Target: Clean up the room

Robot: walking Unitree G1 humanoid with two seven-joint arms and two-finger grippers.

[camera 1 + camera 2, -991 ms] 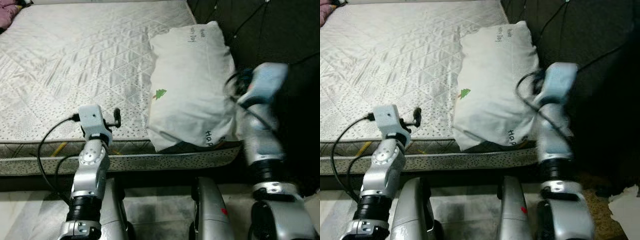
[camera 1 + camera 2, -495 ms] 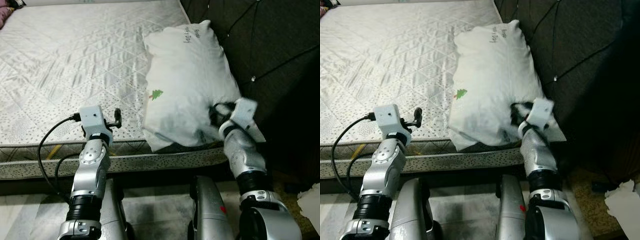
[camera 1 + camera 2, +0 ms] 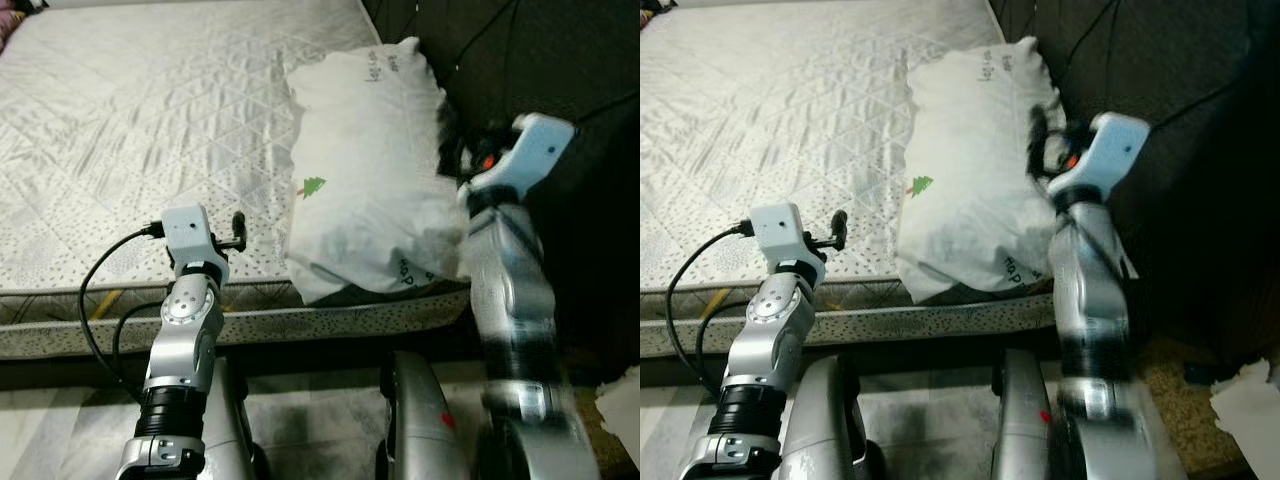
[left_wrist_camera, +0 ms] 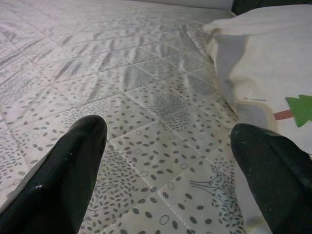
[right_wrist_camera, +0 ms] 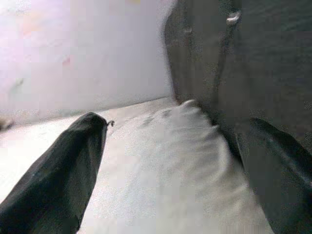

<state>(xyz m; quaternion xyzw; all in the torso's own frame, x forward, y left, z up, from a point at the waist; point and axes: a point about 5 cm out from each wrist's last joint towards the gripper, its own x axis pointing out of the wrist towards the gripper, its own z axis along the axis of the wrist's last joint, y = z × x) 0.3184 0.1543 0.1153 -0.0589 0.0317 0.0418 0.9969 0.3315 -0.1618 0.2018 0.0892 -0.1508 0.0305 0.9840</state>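
While both pincers gape, the right pincer (image 5: 170,165) overhangs the pillow (image 3: 370,170).

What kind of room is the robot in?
Most likely a bedroom. There is a big bare quilted mattress, a white pillow with a small green tree printed on it, and a dark padded headboard with buttons right behind the pillow.
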